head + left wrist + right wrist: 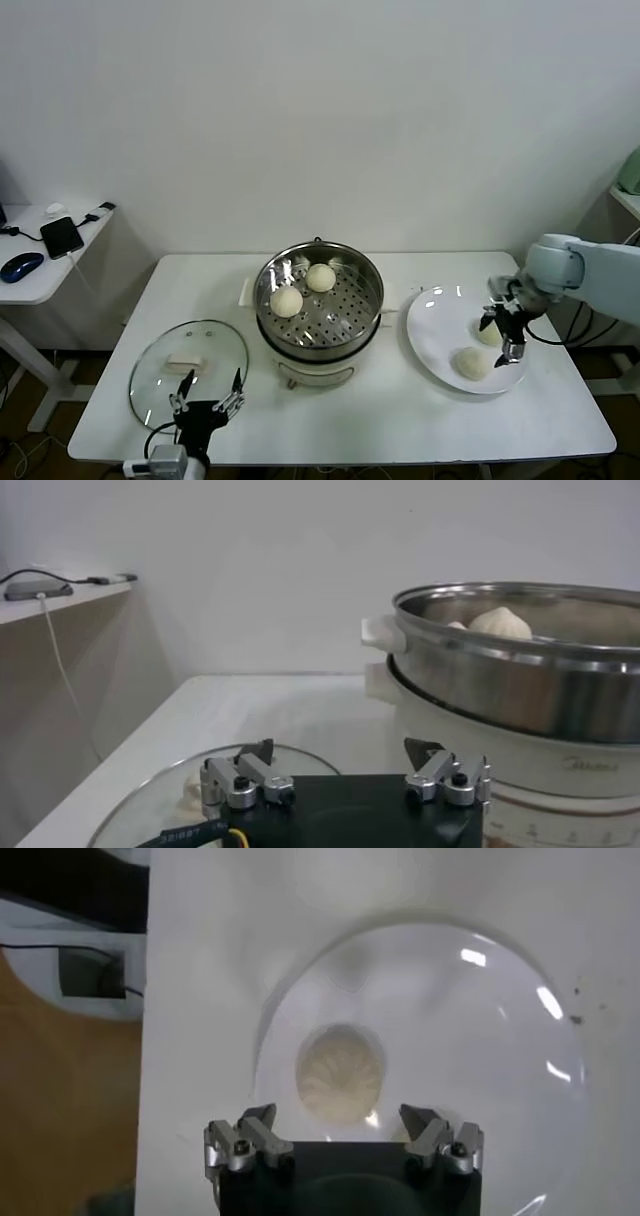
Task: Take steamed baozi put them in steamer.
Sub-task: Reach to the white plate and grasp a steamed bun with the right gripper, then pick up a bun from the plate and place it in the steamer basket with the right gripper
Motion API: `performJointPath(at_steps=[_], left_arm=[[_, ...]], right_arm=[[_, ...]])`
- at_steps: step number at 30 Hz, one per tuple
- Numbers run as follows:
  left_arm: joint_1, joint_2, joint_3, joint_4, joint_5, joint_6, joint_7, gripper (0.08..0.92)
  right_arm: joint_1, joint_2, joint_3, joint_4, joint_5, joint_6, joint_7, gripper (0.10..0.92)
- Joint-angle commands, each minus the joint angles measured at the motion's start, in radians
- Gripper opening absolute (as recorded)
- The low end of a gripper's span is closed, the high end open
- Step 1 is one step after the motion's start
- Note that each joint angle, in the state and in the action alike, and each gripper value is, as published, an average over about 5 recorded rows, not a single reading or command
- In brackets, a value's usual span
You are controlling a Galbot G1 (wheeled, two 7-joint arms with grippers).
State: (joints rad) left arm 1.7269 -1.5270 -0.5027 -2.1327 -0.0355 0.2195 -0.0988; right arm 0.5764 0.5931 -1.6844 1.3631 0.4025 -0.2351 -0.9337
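The steel steamer point(318, 305) stands mid-table on its white base and holds two baozi point(286, 301) point(320, 277) on the perforated tray. It also shows in the left wrist view point(520, 670). Two more baozi lie on the white plate point(432, 330) at the right, one near point(471, 362) and one farther point(488, 334). My right gripper point(503, 332) is open just above the farther bun, and the nearer one lies ahead of the jaws in the right wrist view point(340, 1074). My left gripper point(207, 398) is open and empty at the front left, over the glass lid.
The round glass lid point(160, 375) lies flat at the front left of the table. A side desk point(30, 270) at the far left carries a phone, a mouse and cables. The table's right edge is close to the plate.
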Motion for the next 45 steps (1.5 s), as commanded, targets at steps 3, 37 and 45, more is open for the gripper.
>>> performJointPath(at_steps=[3, 37, 45], left_arm=[[0.002, -0.003, -0.003, 0.002, 0.003, -0.002, 0.000, 0.823], [0.013, 0.002, 0.009, -0.029, 0.006, 0.002, 0.000, 0.823], [0.009, 0.005, 0.016, -0.038, 0.009, 0.005, 0.002, 0.823]], right_arm=[[-0.248, 0.008, 0.196, -0.068, -0.077, -0.028, 0.057, 0.823], [0.413, 0.284, -0.056, -0.142, 0.109, 0.158, -0.112, 0.670], [0.536, 0.553, 0.042, -0.034, 0.133, 0.441, -0.138, 0.670]])
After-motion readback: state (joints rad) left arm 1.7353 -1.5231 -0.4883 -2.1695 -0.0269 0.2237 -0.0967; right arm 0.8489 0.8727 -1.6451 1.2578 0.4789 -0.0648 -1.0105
